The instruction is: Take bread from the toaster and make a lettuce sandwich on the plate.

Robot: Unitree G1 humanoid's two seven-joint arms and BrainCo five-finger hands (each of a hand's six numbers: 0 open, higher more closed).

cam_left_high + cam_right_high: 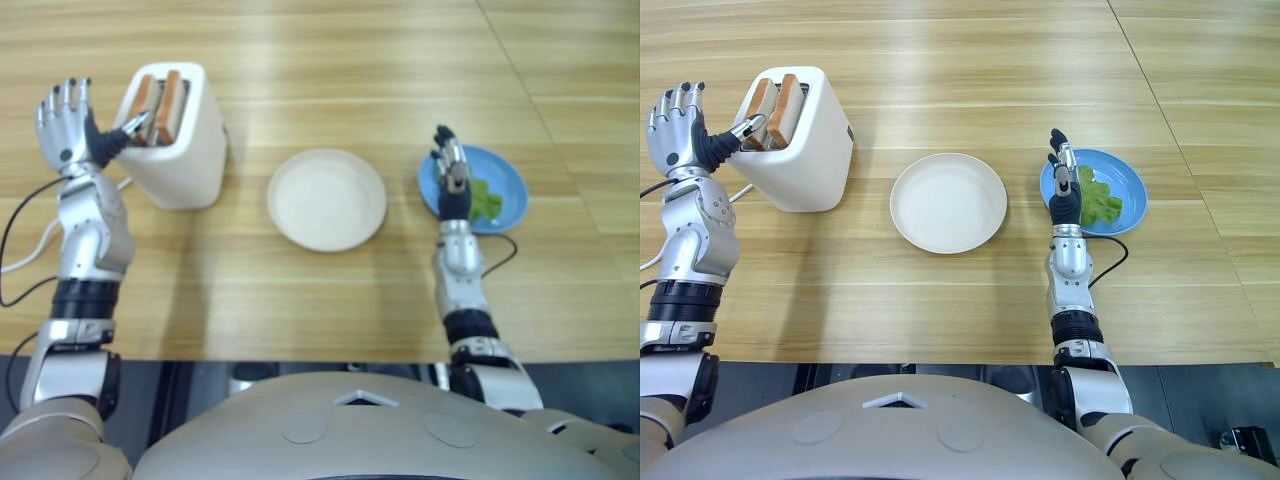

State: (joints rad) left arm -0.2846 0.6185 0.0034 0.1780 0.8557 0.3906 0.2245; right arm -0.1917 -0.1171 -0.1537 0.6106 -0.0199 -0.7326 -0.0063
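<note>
A white toaster [185,140] stands at the left with two slices of bread [158,103] upright in its slots. My left hand [72,125] is beside its left side, fingers spread, thumb tip at the toaster's top edge near the bread, holding nothing. A white plate [326,198] lies bare in the middle. To the right, a blue plate [503,183] holds green lettuce [487,202]. My right hand [452,172] is over the blue plate's left rim, fingers straight and holding nothing.
The toaster's white cable [25,250] trails off to the left past my left forearm. The wooden table [350,60] stretches far behind the dishes, and its front edge [300,355] runs just below my forearms.
</note>
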